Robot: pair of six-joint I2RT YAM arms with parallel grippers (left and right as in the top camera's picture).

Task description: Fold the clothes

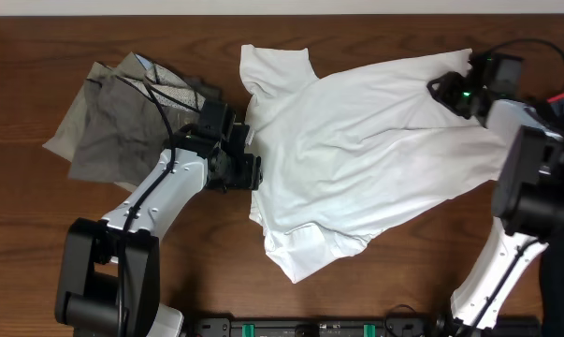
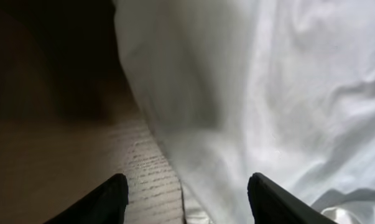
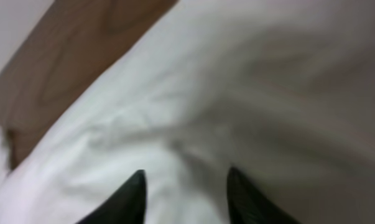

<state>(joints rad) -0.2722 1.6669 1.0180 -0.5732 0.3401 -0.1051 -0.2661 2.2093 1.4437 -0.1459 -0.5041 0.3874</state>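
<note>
Noting white T-shirt [image 1: 375, 140] rumpled across table [image 1: 38, 37] centre, grey-khaki trousers [image 1: 104, 131] just left of it. Left gripper [image 2: 187, 186] jaws spread at shirt's left edge; right gripper [image 3: 187, 177] jaws parted over its far right corner.

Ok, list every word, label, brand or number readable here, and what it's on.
No readable text in any view.
T-shirt: plain white, no print or tag showing.
Trousers: no legible label.
Green light on the right arm: a lamp only, no lettering.
</note>
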